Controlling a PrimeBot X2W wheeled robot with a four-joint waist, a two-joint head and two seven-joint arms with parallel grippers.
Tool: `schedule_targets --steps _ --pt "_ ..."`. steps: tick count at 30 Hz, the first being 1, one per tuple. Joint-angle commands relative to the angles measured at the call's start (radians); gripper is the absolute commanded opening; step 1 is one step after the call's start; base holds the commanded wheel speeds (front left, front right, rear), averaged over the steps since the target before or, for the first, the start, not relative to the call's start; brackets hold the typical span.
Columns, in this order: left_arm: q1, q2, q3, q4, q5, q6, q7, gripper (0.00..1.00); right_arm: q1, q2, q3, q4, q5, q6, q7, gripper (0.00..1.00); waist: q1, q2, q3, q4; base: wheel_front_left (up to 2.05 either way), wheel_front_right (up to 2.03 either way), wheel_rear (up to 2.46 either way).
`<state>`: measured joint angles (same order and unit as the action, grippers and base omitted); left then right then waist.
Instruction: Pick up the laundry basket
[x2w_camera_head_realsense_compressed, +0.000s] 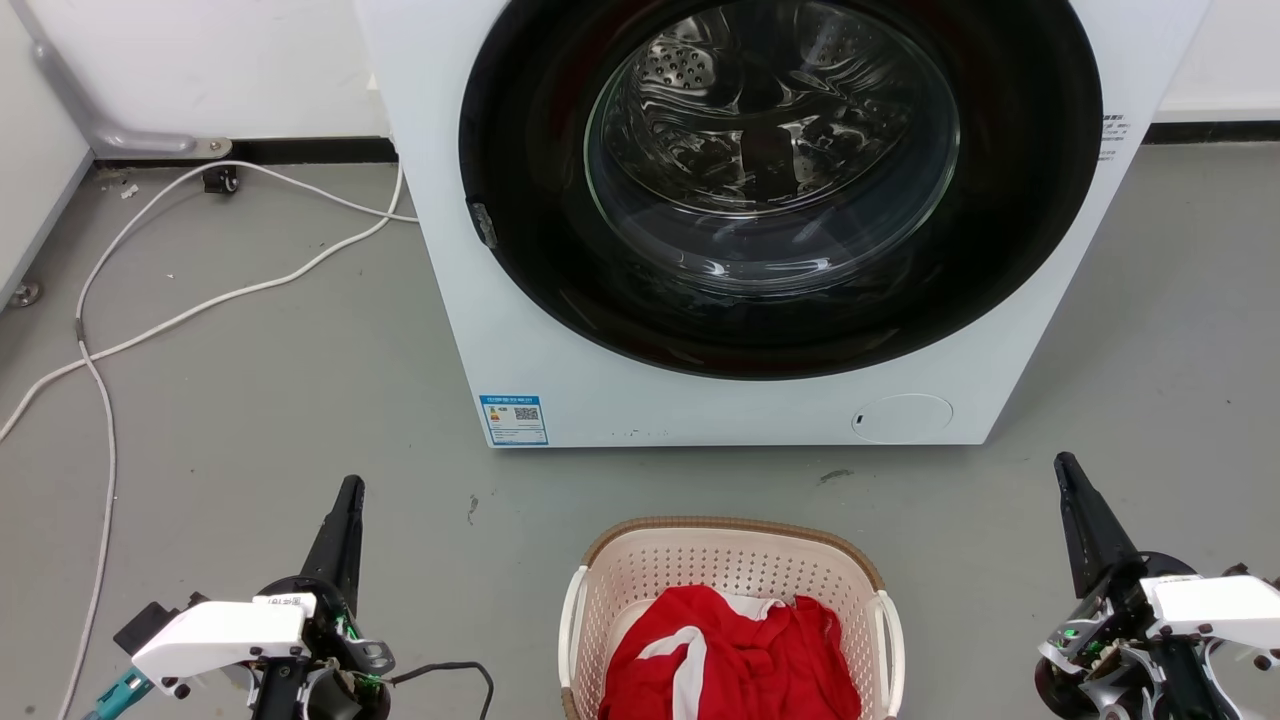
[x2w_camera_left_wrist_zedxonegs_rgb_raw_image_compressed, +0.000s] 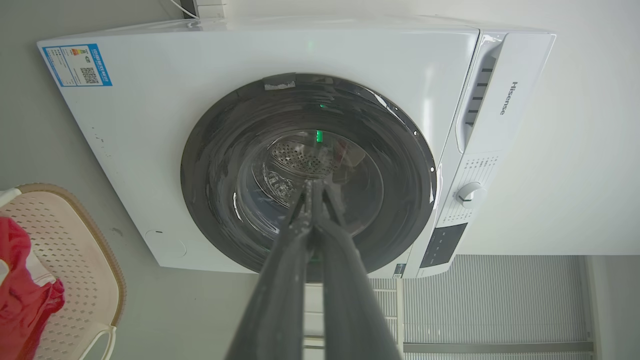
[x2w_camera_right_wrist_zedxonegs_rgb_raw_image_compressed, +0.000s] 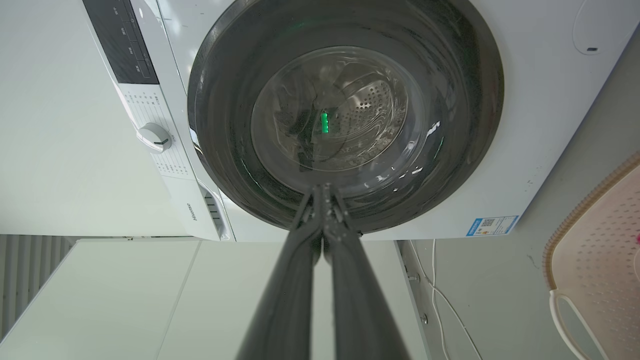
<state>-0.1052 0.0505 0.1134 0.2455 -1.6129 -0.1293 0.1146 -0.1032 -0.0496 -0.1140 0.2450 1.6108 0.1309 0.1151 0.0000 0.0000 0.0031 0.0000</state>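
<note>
While the laundry basket (x2w_camera_head_realsense_compressed: 728, 524) sits on the floor (x2w_camera_head_realsense_compressed: 300, 400) at lower centre, red cloth (x2w_camera_head_realsense_compressed: 730, 660) inside, the left pincer (x2w_camera_head_realsense_compressed: 351, 488) and right pincer (x2w_camera_head_realsense_compressed: 1064, 465) flank it, well apart, both closed and empty, apparently poised for its side handles (x2w_camera_head_realsense_compressed: 571, 610).

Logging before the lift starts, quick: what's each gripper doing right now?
Left gripper: closed, fingers together, holding nothing.
Right gripper: closed, fingers together, holding nothing.
</note>
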Motion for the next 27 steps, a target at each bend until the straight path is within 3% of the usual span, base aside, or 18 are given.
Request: schedule_targets --steps 1,2,11,27 --pt "-0.008 -0.001 0.003 0.0 0.0 -0.004 0.003 0.0 -0.011 -0.001 0.0 0.001 0.004 0.0 0.001 0.0 0.0 0.0 0.0 0.0 0.0 0.0 0.0" --pt "0.0 0.0 0.0 0.0 0.0 0.0 0.0 1.0 0.0 0.0 0.0 0.0 0.0 0.0 0.0 1.0 0.0 0.0 0.0 0.0 0.0 0.0 0.0" --pt "0.014 -0.002 -0.002 0.002 0.057 0.001 -0.034 1.0 0.015 0.001 -0.003 0.009 -0.058 0.0 -0.034 1.0 0.0 0.0 0.001 0.0 0.0 0.0 0.0" --pt "0.019 -0.001 -0.043 -0.078 0.413 0.061 -0.108 1.0 0.027 0.0 0.016 -0.097 -0.471 0.0 -0.108 1.0 0.0 0.0 0.007 0.0 0.0 0.0 0.0"
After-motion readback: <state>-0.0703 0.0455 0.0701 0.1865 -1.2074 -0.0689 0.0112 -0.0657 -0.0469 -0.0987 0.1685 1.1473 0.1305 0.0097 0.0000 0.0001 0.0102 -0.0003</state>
